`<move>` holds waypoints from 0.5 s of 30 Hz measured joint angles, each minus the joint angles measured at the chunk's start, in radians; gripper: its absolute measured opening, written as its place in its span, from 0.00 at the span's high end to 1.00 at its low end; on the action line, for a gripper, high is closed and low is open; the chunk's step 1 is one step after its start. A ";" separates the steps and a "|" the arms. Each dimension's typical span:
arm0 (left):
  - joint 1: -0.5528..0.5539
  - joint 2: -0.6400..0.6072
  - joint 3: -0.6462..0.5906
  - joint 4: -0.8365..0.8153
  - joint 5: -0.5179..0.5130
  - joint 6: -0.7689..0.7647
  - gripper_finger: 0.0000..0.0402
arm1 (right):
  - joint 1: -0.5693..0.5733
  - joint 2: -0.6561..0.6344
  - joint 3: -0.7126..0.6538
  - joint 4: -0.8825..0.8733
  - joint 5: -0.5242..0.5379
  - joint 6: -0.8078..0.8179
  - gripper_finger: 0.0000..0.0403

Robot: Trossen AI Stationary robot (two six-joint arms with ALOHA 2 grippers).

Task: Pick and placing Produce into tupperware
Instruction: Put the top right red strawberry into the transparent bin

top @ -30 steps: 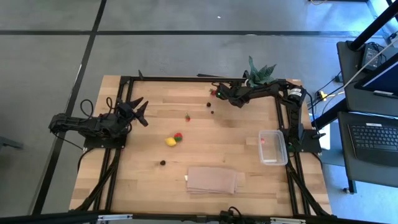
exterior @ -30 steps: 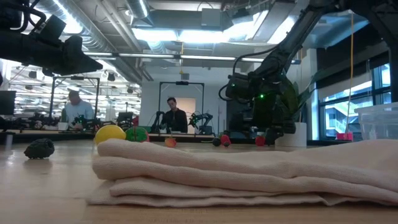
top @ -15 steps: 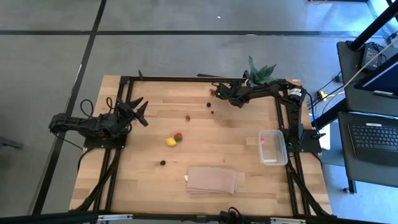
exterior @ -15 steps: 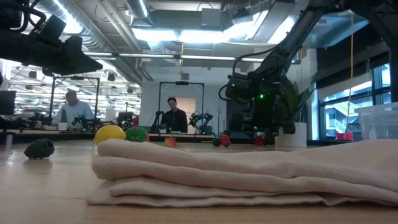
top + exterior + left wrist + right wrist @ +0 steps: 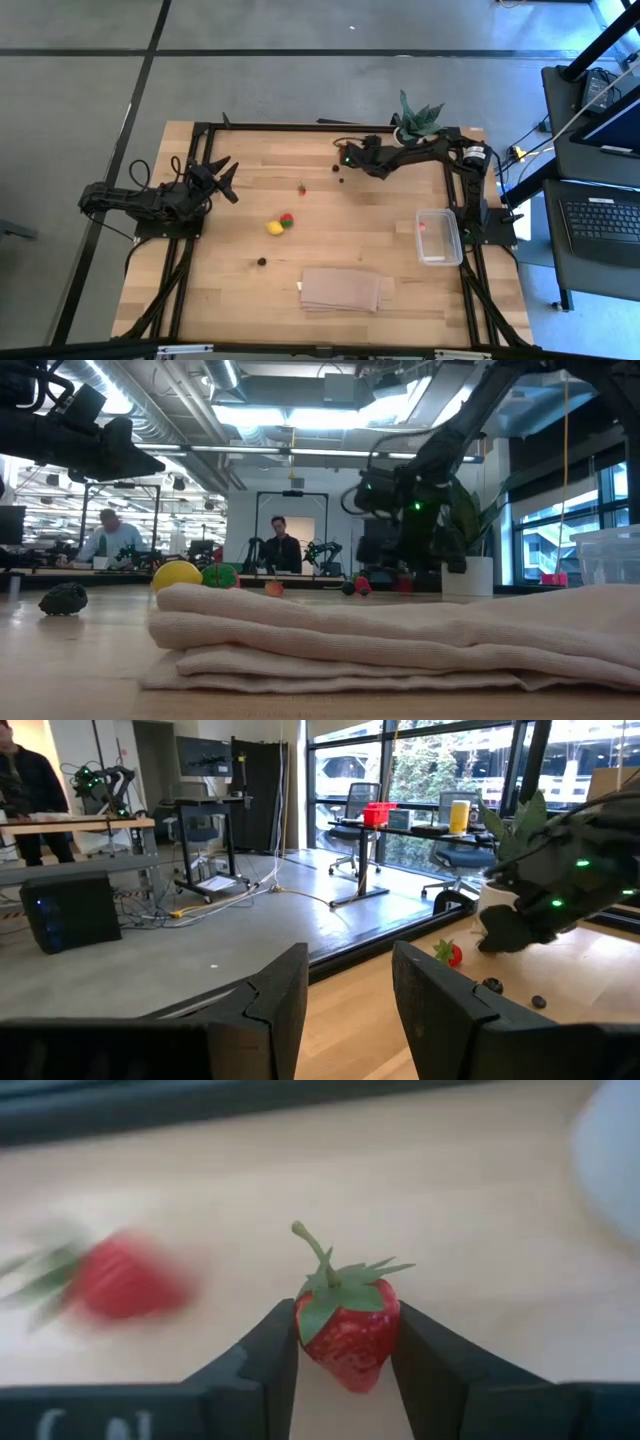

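Note:
My right gripper [image 5: 346, 158] is near the table's far edge, shut on a small red strawberry [image 5: 342, 1328] with a green cap. A second strawberry [image 5: 125, 1280] lies blurred beside it on the wood. The clear tupperware [image 5: 439, 237] sits by the right edge with one red piece [image 5: 422, 226] inside. A yellow piece [image 5: 274, 228] and a red-and-green piece [image 5: 287, 220] lie mid-table. A small red piece [image 5: 301, 187] and dark berries [image 5: 262, 262] [image 5: 341, 181] lie loose. My left gripper [image 5: 226, 178] waits open at the left side. My right gripper pinches the strawberry by its red sides [image 5: 305, 1335], one finger on each flank. The green cap and stem [image 5: 320, 1255] stick out beyond the fingers. Whether the berry still touches the table, I cannot tell.
A folded tan cloth [image 5: 341, 289] lies near the front edge, filling the low view's foreground. A spiky green plant in a white pot [image 5: 418, 116] stands at the far right corner, close behind the right arm. People work at benches in the room beyond.
My right gripper has moved toward the table's left edge and a little toward the near edge, away from the plant pot. The left arm has kept still.

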 joint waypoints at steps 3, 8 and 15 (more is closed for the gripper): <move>0.000 0.000 0.000 0.000 0.000 0.000 0.65 | 0.054 -0.038 0.030 -0.004 -0.003 -0.046 0.65; 0.000 0.000 0.000 0.000 0.000 0.000 0.65 | 0.165 -0.138 0.129 -0.072 0.004 -0.161 0.64; 0.000 0.000 0.000 0.000 0.000 0.000 0.65 | 0.334 -0.330 0.352 -0.448 0.012 -0.107 0.64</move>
